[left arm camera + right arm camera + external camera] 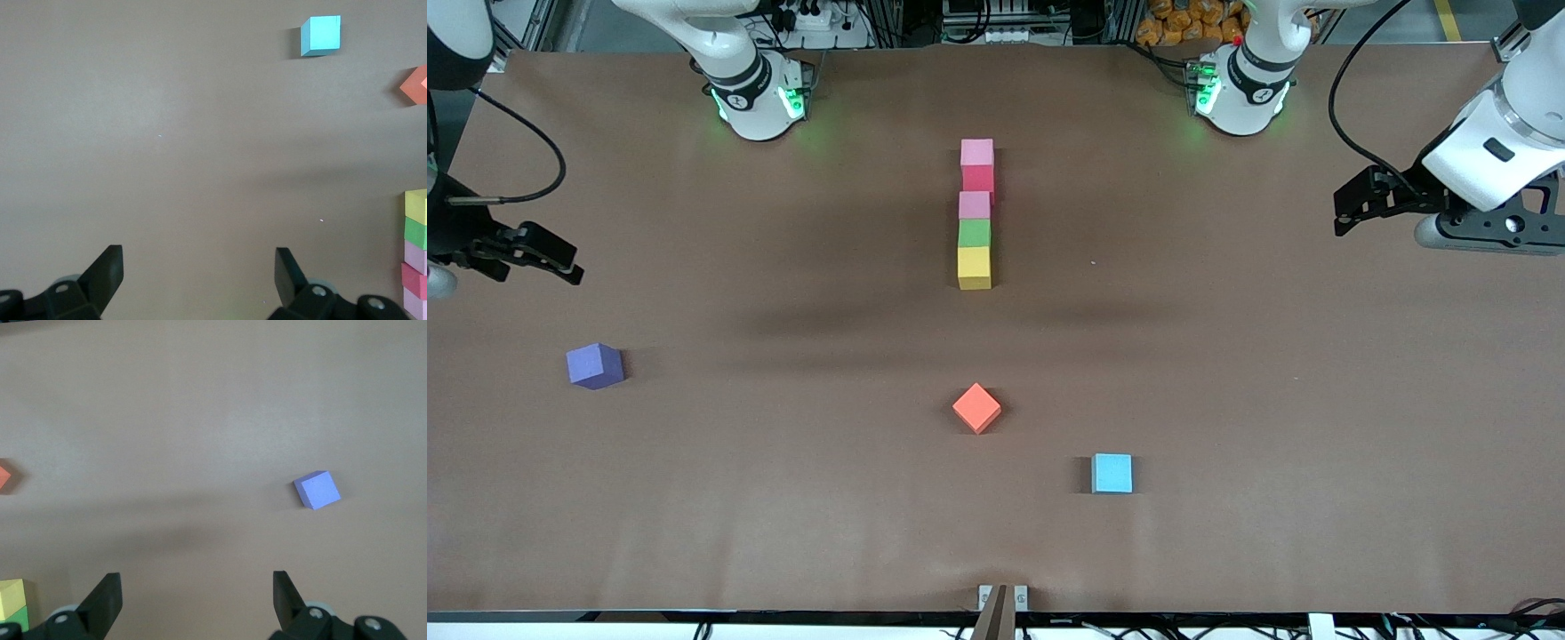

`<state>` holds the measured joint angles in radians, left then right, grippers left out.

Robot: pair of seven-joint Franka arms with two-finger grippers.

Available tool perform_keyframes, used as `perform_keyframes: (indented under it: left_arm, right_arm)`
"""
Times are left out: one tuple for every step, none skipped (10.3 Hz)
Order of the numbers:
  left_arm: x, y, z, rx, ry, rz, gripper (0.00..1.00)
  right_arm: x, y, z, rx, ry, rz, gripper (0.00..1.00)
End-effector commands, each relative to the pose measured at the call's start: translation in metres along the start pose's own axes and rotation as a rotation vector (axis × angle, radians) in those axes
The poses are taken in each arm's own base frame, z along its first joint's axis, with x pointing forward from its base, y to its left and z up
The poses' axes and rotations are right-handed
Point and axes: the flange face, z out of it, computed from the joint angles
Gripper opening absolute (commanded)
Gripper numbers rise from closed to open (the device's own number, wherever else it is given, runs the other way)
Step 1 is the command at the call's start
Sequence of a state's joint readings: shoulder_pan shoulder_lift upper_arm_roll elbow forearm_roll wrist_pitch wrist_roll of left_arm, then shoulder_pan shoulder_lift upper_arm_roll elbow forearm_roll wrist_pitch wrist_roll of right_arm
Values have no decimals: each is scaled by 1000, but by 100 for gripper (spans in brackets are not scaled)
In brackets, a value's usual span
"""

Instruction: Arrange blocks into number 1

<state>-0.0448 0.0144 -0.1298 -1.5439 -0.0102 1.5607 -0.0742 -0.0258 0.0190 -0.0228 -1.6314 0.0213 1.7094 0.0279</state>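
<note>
Nearest the front camera lies the light blue cube (1112,473), with the orange cube (976,408) between it and the yellow block (975,268). From that yellow block a touching line of 5 runs toward the bases: green block (975,233), pink block (975,205), red block (979,180), second pink block (977,152). Both grippers hang wide open and empty over bare table at its ends: left gripper (199,273), right gripper (197,593). Well apart from the yellow block, toward the right arm's end, sits a purple cube (594,365).

five blocks (975,213) touching in one line mid-table, three cubes (976,408) scattered nearer camera
</note>
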Motion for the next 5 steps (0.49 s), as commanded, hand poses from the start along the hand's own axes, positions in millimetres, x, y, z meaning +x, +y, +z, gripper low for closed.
perform_keyframes:
  left_arm:
    - [2,0,-5,21,10,19,100]
    - [2,0,-5,21,10,17,100]
    - [2,0,-5,21,10,17,100]
    - [2,0,-5,21,10,17,100]
    - [2,1,-5,21,10,16,100]
  right_arm:
    - [9,1,-10,1,-17,-17,100]
    - [15,-7,-14,-4,-34,-32,100]
    - [14,-13,-14,-2,-41,-43,100]
    - [14,-17,-13,-3,-41,-49,100]
    - [12,-16,-15,-2,-41,-49,100]
